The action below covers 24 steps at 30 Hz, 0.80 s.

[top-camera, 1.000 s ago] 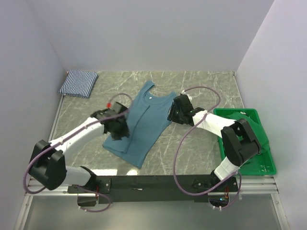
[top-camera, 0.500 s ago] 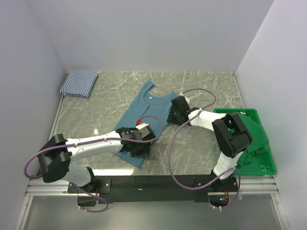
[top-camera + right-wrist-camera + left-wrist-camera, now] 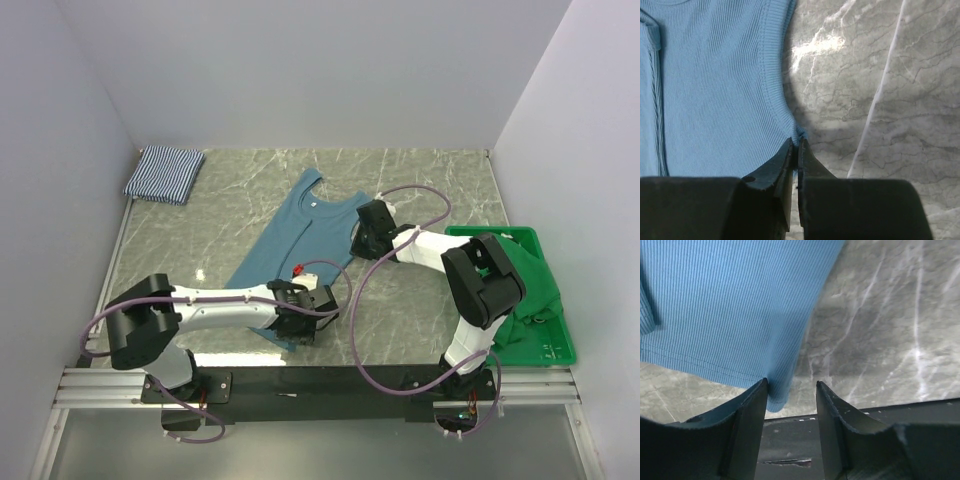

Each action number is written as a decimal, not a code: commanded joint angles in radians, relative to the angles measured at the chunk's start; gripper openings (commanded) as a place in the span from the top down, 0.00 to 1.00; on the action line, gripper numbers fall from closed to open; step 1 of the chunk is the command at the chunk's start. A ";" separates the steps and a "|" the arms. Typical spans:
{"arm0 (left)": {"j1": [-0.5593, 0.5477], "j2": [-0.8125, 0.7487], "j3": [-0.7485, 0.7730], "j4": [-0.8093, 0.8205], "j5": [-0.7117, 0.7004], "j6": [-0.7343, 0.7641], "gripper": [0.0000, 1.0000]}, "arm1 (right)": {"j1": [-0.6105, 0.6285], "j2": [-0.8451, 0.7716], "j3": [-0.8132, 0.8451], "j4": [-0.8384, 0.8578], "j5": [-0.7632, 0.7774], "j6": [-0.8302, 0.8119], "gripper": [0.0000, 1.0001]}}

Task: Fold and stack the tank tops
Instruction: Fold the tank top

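Teal top, place: teal top lies flat on the counter between the two sets of fingers, neck at the far end, hem at the near edge.
Teal top at left fingers: left fingers straddle the near hem corner. In the wrist view the corner sits in the gap, right against one finger and apart from the other, with bare counter under the rest of the gap.
Left fingers, state: spread, closed on nothing.
Teal top at right fingers: the side edge at the bottom of the armhole runs straight into the right fingers. The body of the top spreads away to one side of them and bare counter lies on the other side.
Right fingers, state: pressed together, pinching that edge of the teal top.
Teal top, look: plain blue-teal ribbed knit with a stitched double-row hem and banded armhole trim. It is mostly smooth, and one long side appears folded in over the body.
Striped top: striped top is folded into a small rectangle at the far left corner of the counter, well apart from both sets of fingers.
Crate: green crate stands beyond the right arm, with green cloth inside.
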 commanded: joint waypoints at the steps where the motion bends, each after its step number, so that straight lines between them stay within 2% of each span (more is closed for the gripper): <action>1: -0.026 0.024 0.043 -0.033 -0.049 -0.033 0.51 | -0.017 0.002 0.036 0.015 0.022 -0.002 0.95; 7: -0.066 0.076 0.078 -0.056 -0.079 -0.048 0.54 | -0.028 -0.007 0.034 0.010 0.019 -0.005 0.96; 9: -0.070 0.087 0.080 -0.059 -0.086 -0.053 0.58 | -0.031 -0.012 0.031 0.012 0.019 -0.006 0.96; 16: -0.076 0.104 0.098 -0.079 -0.129 -0.055 0.86 | -0.034 -0.015 0.027 0.010 0.021 -0.012 0.99; 17: -0.082 0.107 0.104 -0.076 -0.128 -0.044 0.95 | -0.036 -0.018 0.027 0.007 0.024 -0.012 0.99; 18: -0.085 0.108 0.110 -0.067 -0.128 -0.038 0.99 | -0.037 -0.019 0.031 0.001 0.028 -0.014 0.99; 24: -0.108 0.046 0.124 -0.031 -0.120 -0.015 0.99 | -0.039 -0.045 0.076 -0.059 0.055 -0.032 1.00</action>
